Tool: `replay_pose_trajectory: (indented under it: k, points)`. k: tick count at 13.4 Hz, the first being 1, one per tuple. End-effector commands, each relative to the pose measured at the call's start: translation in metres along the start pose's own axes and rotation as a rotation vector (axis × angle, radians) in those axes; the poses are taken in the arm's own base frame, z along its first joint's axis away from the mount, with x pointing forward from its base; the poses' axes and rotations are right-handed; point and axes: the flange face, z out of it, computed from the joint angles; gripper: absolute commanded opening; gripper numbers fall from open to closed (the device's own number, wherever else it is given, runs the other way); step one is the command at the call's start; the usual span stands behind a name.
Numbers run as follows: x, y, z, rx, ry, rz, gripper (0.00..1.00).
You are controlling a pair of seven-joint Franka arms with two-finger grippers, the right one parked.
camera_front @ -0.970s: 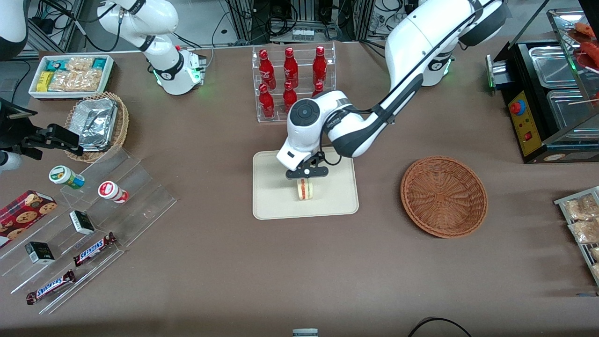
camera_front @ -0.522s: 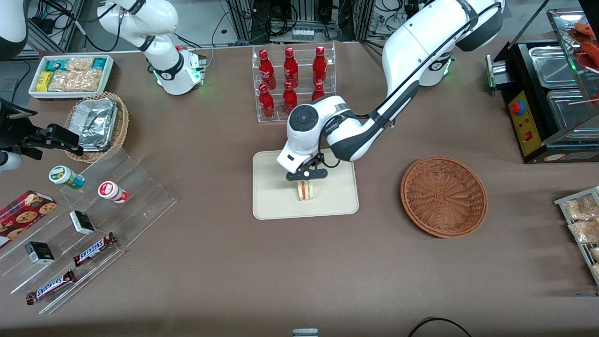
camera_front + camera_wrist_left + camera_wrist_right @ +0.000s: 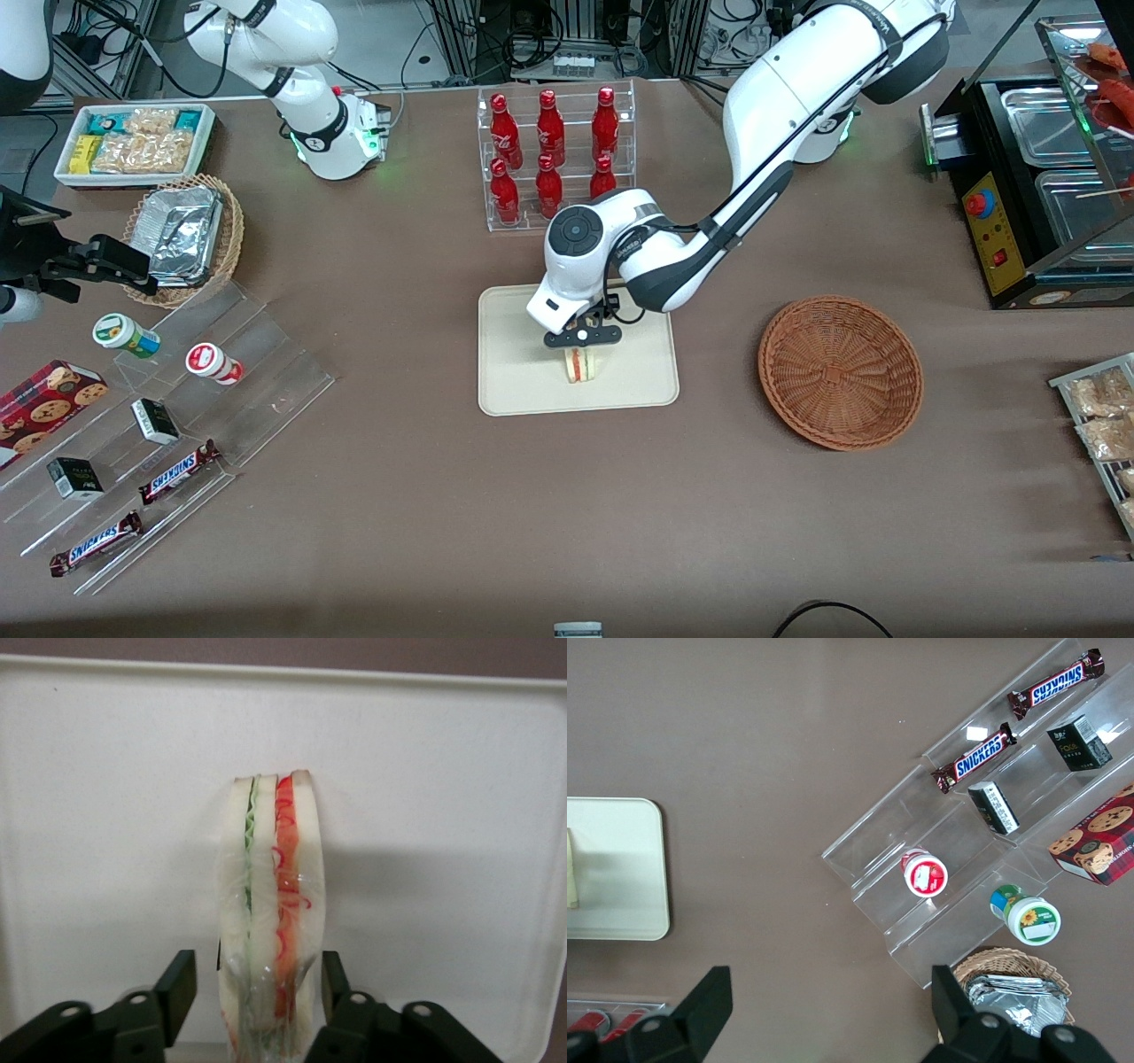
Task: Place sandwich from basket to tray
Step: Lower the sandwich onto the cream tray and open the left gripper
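Sandwich (image 3: 579, 364) (image 3: 271, 921) stands on edge mid-tray (image 3: 514, 390), red and green filling showing, frame centre. Pincer (image 3: 582, 344) open just above it. Wicker basket (image 3: 839, 371) empty, right of tray.

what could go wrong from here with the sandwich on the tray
The sandwich stands on its narrow edge on the tray, so it may tip over once unsupported. The gripper is open, but its fingers flank the clear wrap closely; lifting off at an angle could snag and drag it.

A mock shop in a robot lab is suggested by stocked snack racks (image 3: 142, 443), bottle shelves (image 3: 554, 155) and cabling (image 3: 567, 35).
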Motion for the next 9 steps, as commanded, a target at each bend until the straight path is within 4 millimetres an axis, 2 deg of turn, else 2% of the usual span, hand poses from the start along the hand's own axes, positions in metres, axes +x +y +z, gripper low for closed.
replay_pose_trajectory:
  k: [1, 3, 4, 6, 8, 9]
  points:
    - [0.012, -0.011, -0.044, 0.036, 0.02, -0.062, 1.0]
    - [0.019, -0.015, -0.09, 0.045, 0.039, -0.163, 1.0]
    - [0.029, -0.028, -0.111, 0.06, 0.055, -0.201, 1.0]
    - [0.027, -0.037, -0.147, 0.076, 0.094, -0.24, 1.0]
    - [0.047, -0.073, -0.185, 0.089, 0.112, -0.347, 1.0]
    - [0.046, -0.083, -0.203, 0.097, 0.105, -0.362, 1.0]
